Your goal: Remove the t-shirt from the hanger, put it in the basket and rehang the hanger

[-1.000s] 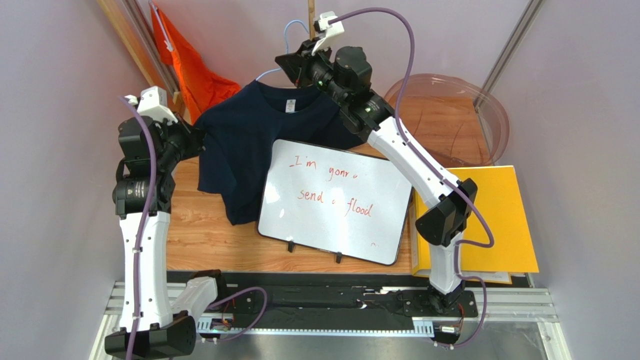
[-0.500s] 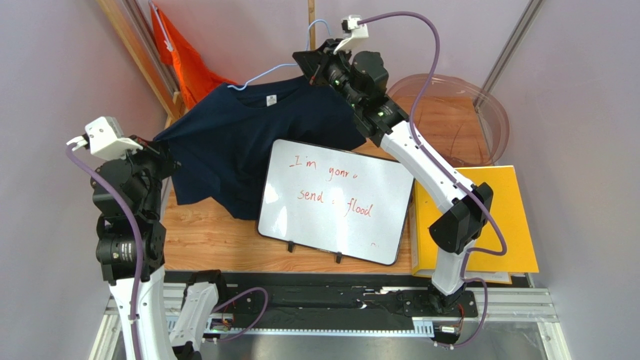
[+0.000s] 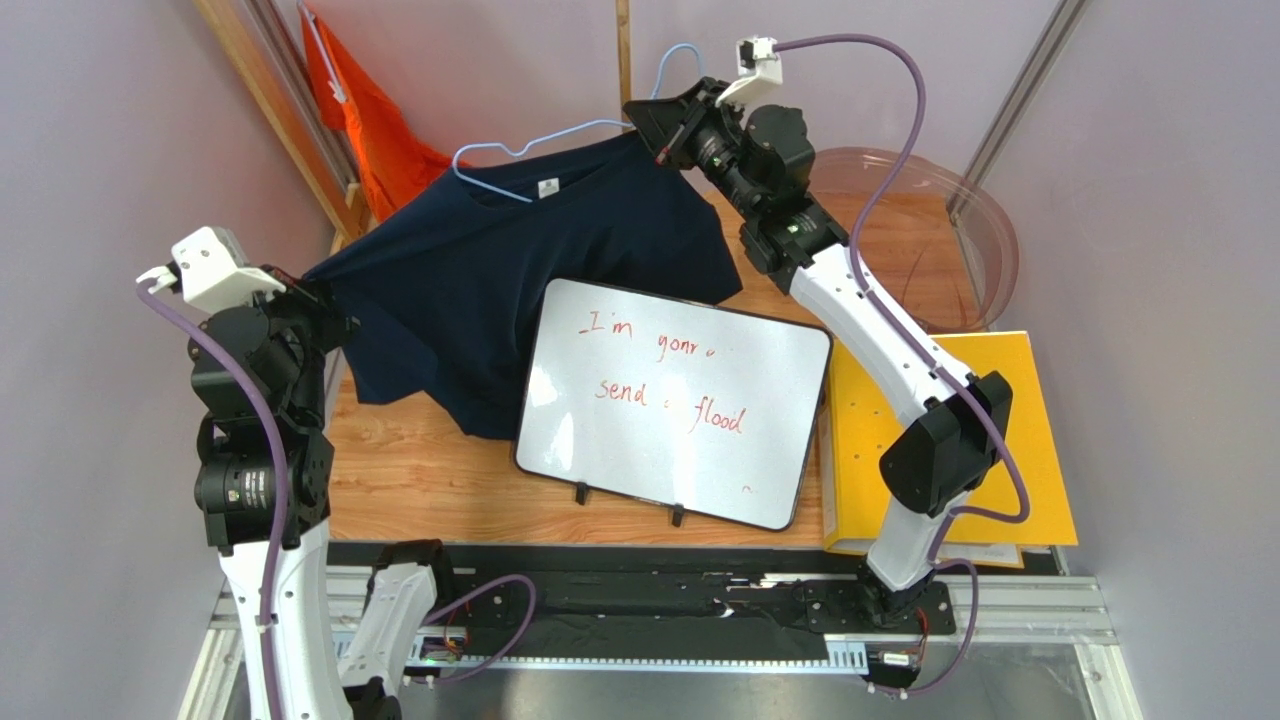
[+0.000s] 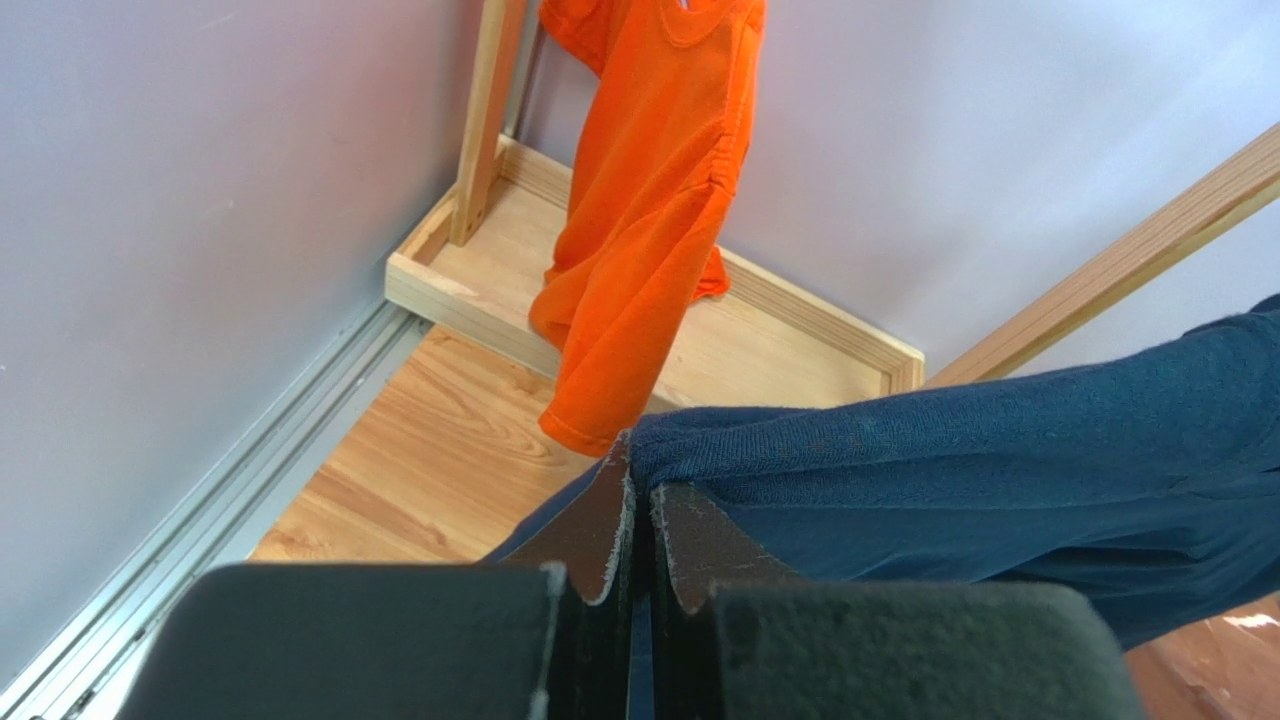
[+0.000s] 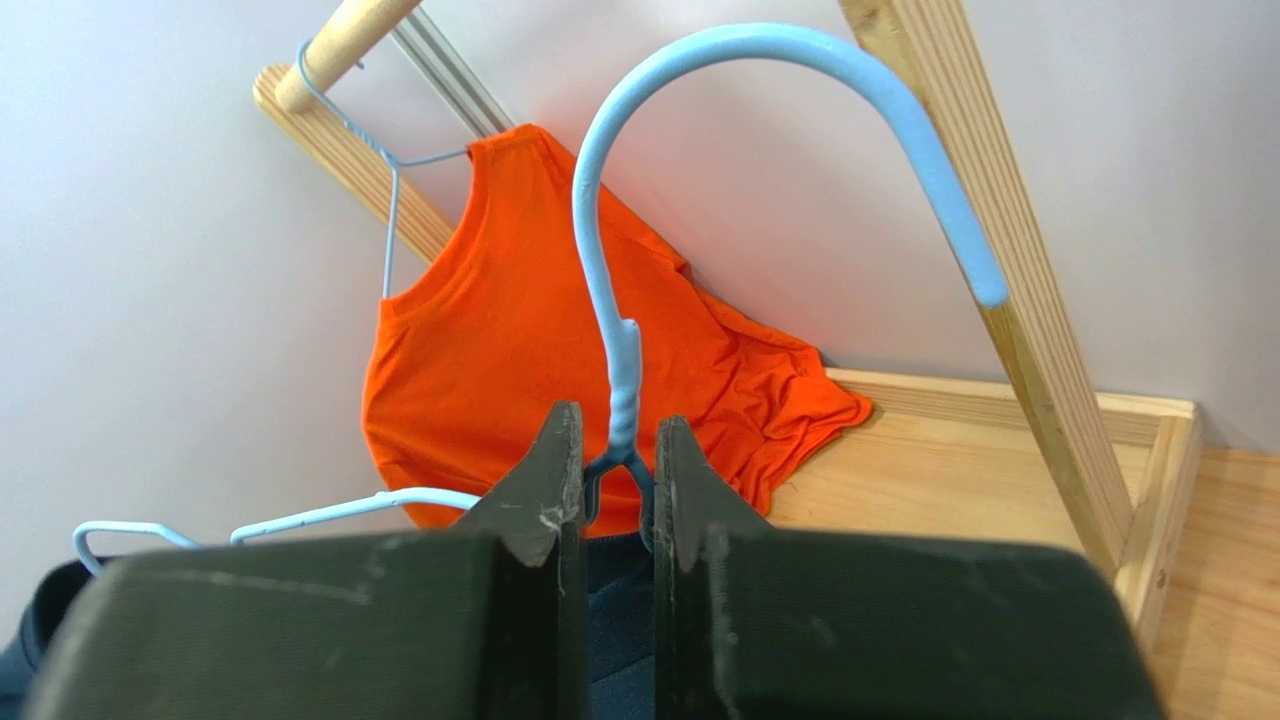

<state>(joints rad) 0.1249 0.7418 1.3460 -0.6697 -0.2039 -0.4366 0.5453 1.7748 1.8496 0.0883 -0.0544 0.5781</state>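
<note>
A navy t-shirt (image 3: 496, 285) hangs stretched between my two grippers above the table. A light blue wire hanger (image 3: 519, 150) sticks out of its collar, its left arm bare outside the neck. My right gripper (image 3: 661, 132) is shut on the hanger's neck below the hook (image 5: 616, 450), at the back centre. My left gripper (image 3: 319, 300) is shut on the shirt's sleeve edge (image 4: 639, 473) at the left. The shirt's right shoulder (image 3: 661, 225) still drapes under the right gripper.
A whiteboard (image 3: 673, 402) with red writing stands in front of the shirt's lower edge. An orange shirt (image 3: 368, 128) hangs on a wooden rack (image 3: 271, 113) at the back left. A clear tub (image 3: 939, 225) stands at the back right, a yellow folder (image 3: 977, 435) in front of it.
My right gripper has moved the hanger to the right. My left arm pulled the sleeve out to the left, and the hanger's left arm has come out of the collar.
</note>
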